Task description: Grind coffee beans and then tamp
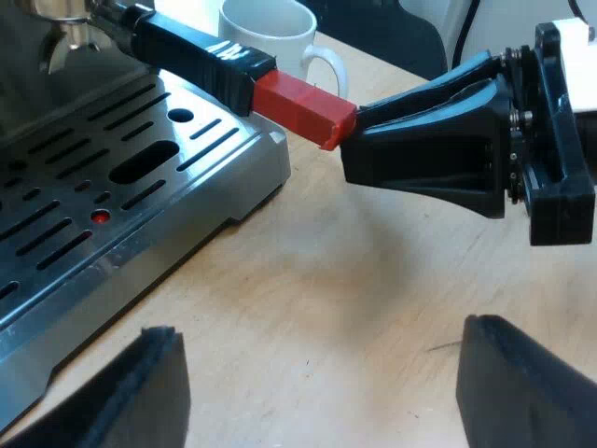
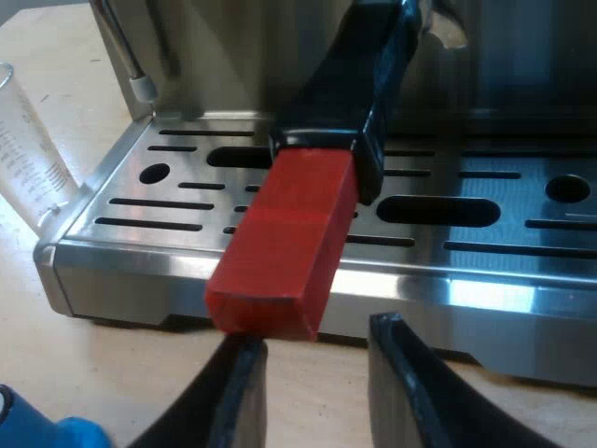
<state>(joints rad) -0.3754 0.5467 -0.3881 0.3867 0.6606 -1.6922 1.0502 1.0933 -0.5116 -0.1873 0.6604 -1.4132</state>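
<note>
The holder's dark handle [image 1: 201,51] juts from the espresso machine's [image 1: 242,177] front, out over the slotted drip tray [image 1: 93,187], with its red end [image 1: 303,107] past the tray's edge above the desk [image 1: 326,280]. The right jaws meet that red end head-on. They are parted by a narrow gap with the red tip right at their tips, and are not clamped on it; whether they touch it I cannot tell. The left jaws are spread wide over bare desk beside the tray, holding nothing. A white mug [image 1: 270,37] stands behind the handle. A measuring glass [image 2: 28,140] stands upright on the desk just beside the tray's corner, near the steam wand [image 2: 121,47].
</note>
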